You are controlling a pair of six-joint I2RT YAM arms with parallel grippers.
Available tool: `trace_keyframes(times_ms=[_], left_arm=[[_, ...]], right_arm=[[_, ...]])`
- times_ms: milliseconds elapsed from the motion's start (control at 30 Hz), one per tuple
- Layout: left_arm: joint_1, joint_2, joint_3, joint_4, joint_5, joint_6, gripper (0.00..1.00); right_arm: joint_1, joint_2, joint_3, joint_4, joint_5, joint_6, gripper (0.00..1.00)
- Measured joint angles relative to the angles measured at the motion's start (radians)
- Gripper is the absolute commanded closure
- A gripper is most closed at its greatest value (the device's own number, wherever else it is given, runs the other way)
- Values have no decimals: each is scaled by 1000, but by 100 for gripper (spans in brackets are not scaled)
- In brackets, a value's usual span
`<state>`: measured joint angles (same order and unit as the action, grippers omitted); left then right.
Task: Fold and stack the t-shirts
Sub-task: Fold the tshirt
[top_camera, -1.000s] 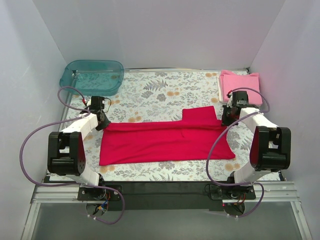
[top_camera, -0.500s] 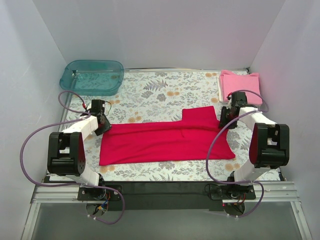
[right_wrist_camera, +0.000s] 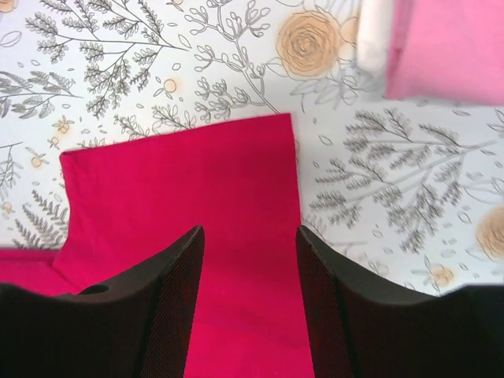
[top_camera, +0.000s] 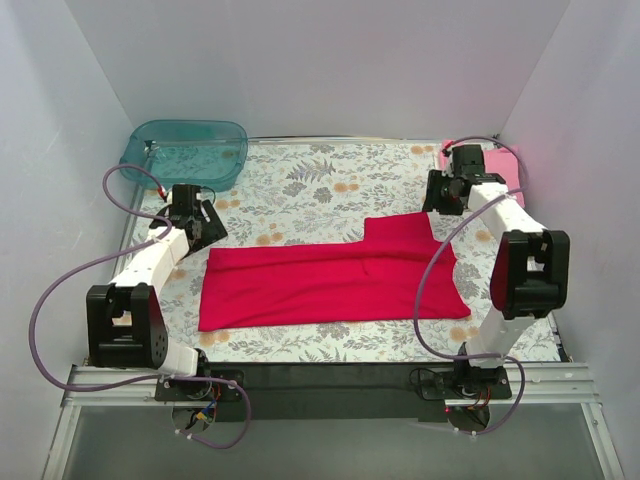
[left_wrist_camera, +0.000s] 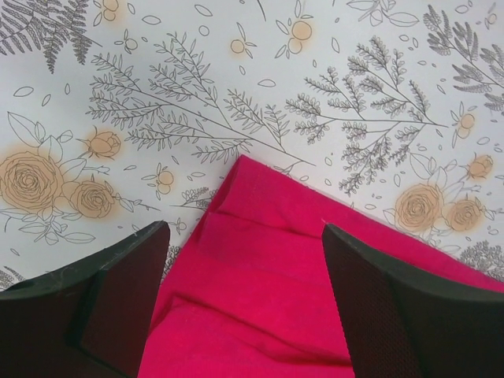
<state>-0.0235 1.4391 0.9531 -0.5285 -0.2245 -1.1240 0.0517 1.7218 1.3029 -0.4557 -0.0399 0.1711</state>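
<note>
since both of my grippers were pinched shut on the far edge of the red t-shirt a second ago, the change to record is a release: the jaws have parted and both arms have risen and drawn back toward the far side of the floral table cover.

1. result for the task. the red t-shirt now lies free, flat, as a long band across the middle of the table, doubled lengthwise. one sleeve projects from its far edge near the right end. i judge the lengthwise fold as done; the sleeve tuck, the cross folds and the stacking are not yet done.

2. left gripper. jaws spread wide, nothing between them. it hangs above the far left corner of the red t-shirt; i judge it clear of the cloth.

3. right gripper. jaws parted, less widely than the left pair, nothing held. it hangs over the projecting sleeve, apart from the fabric.

4. stack location. the pink t-shirt lies folded at the far right corner, near the sleeve but separate from it. in the top view my right arm covers most of it. the teal tub stands at the far left corner, well apart from both shirts.

5. next move, as a judgement. the sleeve needs laying inward before the band is folded across its length.
</note>
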Motion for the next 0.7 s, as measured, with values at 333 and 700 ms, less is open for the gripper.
trace_keyframes(times_ms=[333, 700], left_arm=[[-20, -63, 5, -40, 68, 12, 26], [-23, -64, -6, -37, 103, 12, 26]], right_arm=[[40, 234, 101, 17, 69, -26, 52], [43, 316, 143, 39, 100, -59, 56]])
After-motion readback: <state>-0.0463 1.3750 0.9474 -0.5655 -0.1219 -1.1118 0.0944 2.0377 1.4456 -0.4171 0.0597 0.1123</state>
